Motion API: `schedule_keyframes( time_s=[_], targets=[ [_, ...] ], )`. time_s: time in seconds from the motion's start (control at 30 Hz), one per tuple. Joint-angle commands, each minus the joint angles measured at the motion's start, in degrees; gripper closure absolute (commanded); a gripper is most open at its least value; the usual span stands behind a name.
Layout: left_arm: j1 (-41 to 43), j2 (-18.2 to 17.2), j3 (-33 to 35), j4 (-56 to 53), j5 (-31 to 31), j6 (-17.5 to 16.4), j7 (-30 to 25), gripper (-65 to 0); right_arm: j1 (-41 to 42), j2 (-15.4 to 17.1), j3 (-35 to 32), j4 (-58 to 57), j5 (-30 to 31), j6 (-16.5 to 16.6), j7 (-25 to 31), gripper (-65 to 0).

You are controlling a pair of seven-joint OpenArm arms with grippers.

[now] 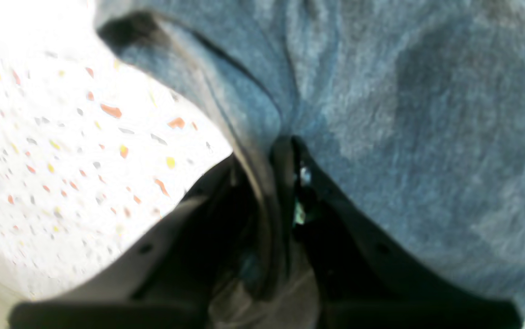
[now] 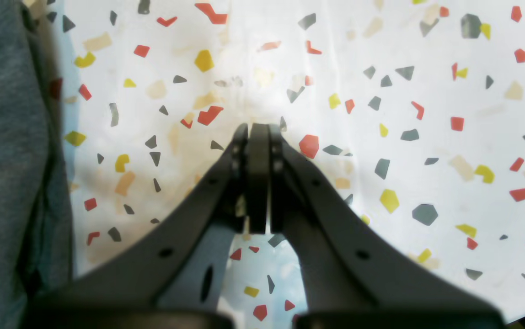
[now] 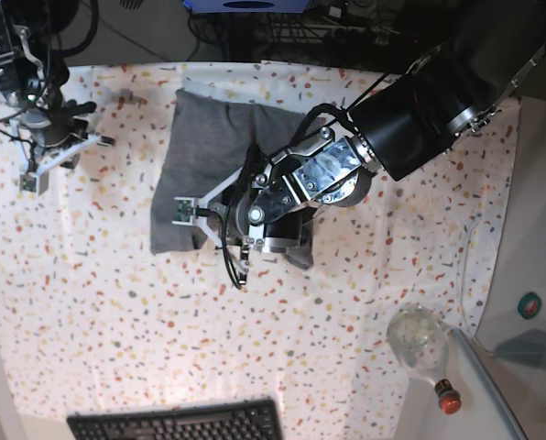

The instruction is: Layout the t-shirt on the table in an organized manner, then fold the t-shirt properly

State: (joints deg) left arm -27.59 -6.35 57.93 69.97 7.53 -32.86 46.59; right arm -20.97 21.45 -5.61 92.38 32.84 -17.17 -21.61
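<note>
The left gripper [image 1: 285, 151] fills the bottom of the left wrist view, very close to the camera. Its two black fingers are squeezed almost together, and a fold of the grey t-shirt [image 1: 404, 114] is pinched between them. The soft cloth bunches up from the pinch toward 12 o'clock and spreads out toward 3 o'clock. At 9 o'clock from the pinch the speckled table [image 1: 61, 151] shows, white with small red, yellow and grey flecks.

In the right wrist view, the right gripper [image 2: 259, 132] is closed all the way, with its fingers pressed flat against each other. It holds nothing. Under it is only the speckled cloth. At 9 o'clock, an edge of the shirt lies along the side of the picture, apart from the fingers.

From the base view, the shirt lies in the middle of the table, a bit toward 12 o'clock, in a rough folded block. The left arm [image 3: 420, 110] reaches in from 2 o'clock and covers the shirt's right part. The right arm [image 3: 35, 110] sits at 10 o'clock, well apart from the shirt. A clear glass bottle with a red cap [image 3: 424, 348] lies at 5 o'clock. A black keyboard [image 3: 177, 423] sits at 6 o'clock.
</note>
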Motion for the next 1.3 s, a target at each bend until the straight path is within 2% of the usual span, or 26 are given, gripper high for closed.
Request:
schedule_keyframes(
  time_s=[0.0,0.4,0.5,0.57,0.67,0.77,0.83,0.9,0.97,1.03,1.1,1.13,1.23,1.27],
  targets=[
    [-1.5,0.2,-0.6,0.9,0.6,0.4,0.8,0.0,0.3,0.7,0.4,0.7,-0.2,0.2,1.2,0.0],
    [-1.4,0.4,-0.1,1.3,1.2,0.4,1.0,0.0,-0.1,0.6,-0.1,0.7,-0.3,0.2,1.2,0.0],
    [-1.5,0.5,0.0,1.4,1.2,0.4,3.7,-1.8,-0.1,0.5,-0.2,0.7,-0.3,0.2,1.1,0.0],
    [-1.5,0.5,0.0,1.6,1.2,0.4,4.9,-18.9,-0.2,0.5,-0.2,0.7,-0.3,0.2,1.0,0.0],
    [-1.5,0.1,-0.4,4.4,1.0,0.4,5.1,-41.1,-0.2,0.4,-0.2,0.7,-0.3,0.2,1.0,0.0],
    [-1.5,-0.9,-0.6,8.0,1.1,0.4,5.1,-53.8,-0.2,0.3,-0.2,0.8,-0.3,0.2,1.0,0.0],
    [-1.5,-1.2,-2.1,11.4,1.1,0.4,5.2,-58.1,-0.2,0.2,-0.2,1.1,-0.3,0.2,1.0,0.0],
    [-1.0,-1.2,-6.5,14.8,0.8,0.4,7.3,-56.6,-0.3,0.2,-0.3,2.1,-0.3,0.2,1.0,0.0],
    [1.1,-1.2,-12.3,19.1,0.2,0.4,10.0,-50.5,-1.5,0.2,-0.3,4.1,-0.3,0.2,1.2,0.0],
    [5.7,-1.4,-20.2,25.0,-0.8,0.4,11.0,-35.9,-2.5,0.2,-0.3,7.4,-0.3,0.3,1.2,0.0],
    [13.1,-2.5,-28.6,30.8,-1.9,0.4,11.0,-14.2,-3.7,0.2,-0.4,10.5,-0.3,0.3,1.2,0.0],
    [17.0,-2.5,-32.9,33.8,-2.7,0.4,11.0,-0.5,-4.4,0.2,-0.9,12.3,-0.3,0.3,1.2,0.0],
    [29.0,-2.3,-42.6,38.6,-5.0,0.4,9.6,0.0,-4.9,1.3,-6.4,16.9,-0.4,0.3,1.2,0.0],
    [32.3,-2.4,-44.0,38.5,-6.0,0.4,7.2,0.0,-4.7,1.8,-8.8,17.7,-0.4,0.3,1.2,0.0]
  ],
)
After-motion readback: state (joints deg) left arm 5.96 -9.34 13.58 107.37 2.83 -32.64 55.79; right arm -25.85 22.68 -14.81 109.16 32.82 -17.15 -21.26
